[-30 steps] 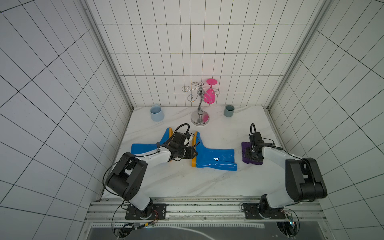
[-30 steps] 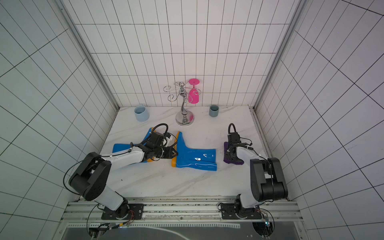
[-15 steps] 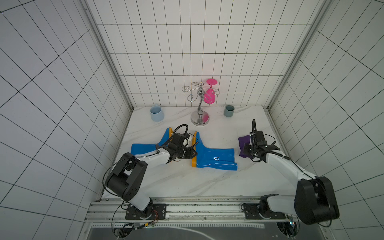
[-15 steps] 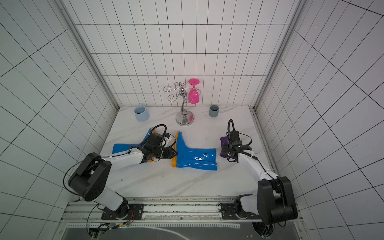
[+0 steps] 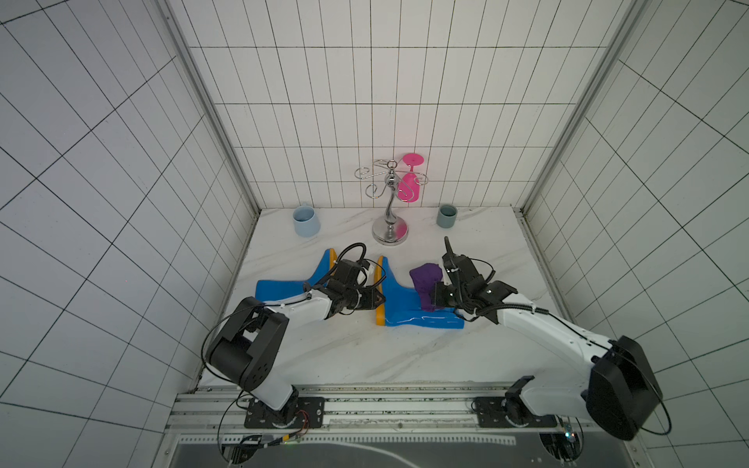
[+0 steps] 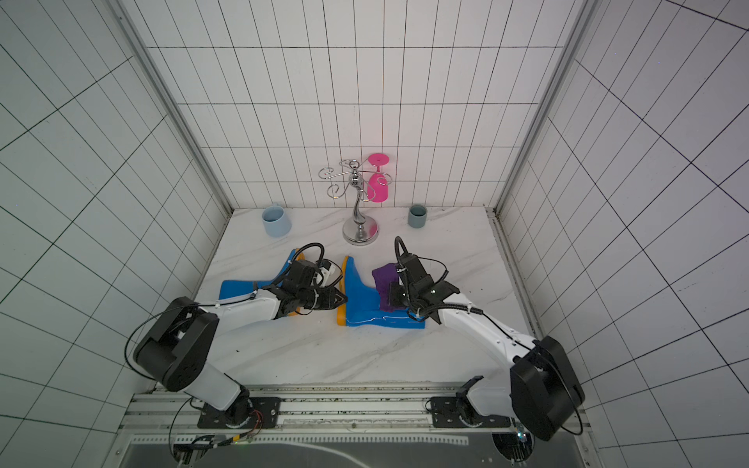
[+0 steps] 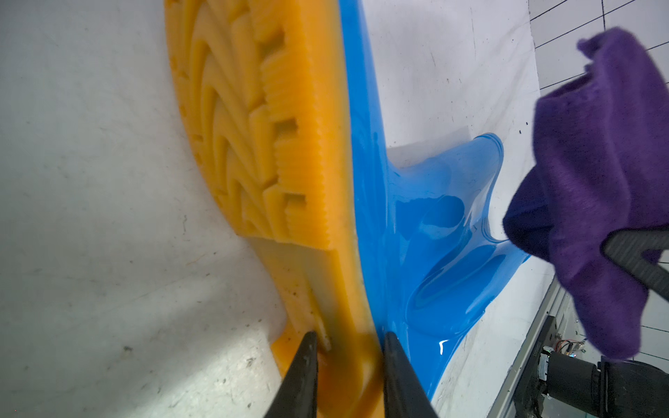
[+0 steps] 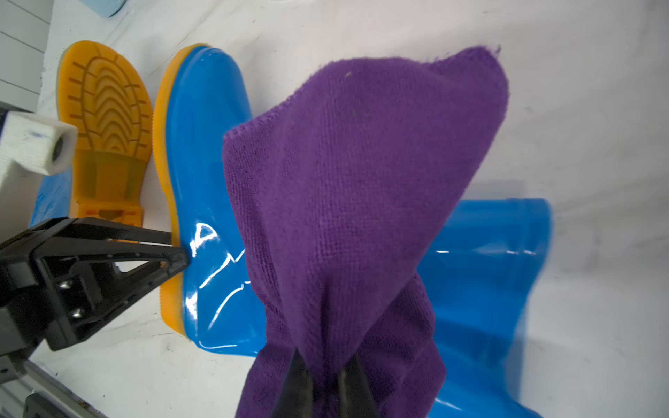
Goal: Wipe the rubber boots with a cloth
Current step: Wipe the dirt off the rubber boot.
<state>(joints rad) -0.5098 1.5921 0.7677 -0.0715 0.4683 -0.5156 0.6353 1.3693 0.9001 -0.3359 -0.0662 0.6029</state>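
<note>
Two glossy blue rubber boots with orange soles lie on their sides on the marble table. One boot (image 5: 401, 302) (image 6: 360, 302) is in the middle and the other boot (image 5: 279, 288) lies to its left, partly under my left arm. My left gripper (image 5: 379, 300) (image 7: 349, 338) is shut on the middle boot's orange sole (image 7: 275, 126) at the heel. My right gripper (image 5: 431, 302) (image 8: 324, 362) is shut on the purple cloth (image 5: 425, 279) (image 8: 362, 181), which hangs over that boot's shaft (image 8: 488, 271).
At the back stand a light-blue cup (image 5: 306, 221), a grey cup (image 5: 447, 216) and a chrome stand (image 5: 390, 210) with a pink glass (image 5: 407, 186) hanging on it. Tiled walls close in the left, right and back. The metal rail (image 5: 364, 401) runs along the front edge.
My right gripper shut on the cloth at the right of the table, lifted it and carried it left over the middle boot. My left gripper closed a little on the sole.
</note>
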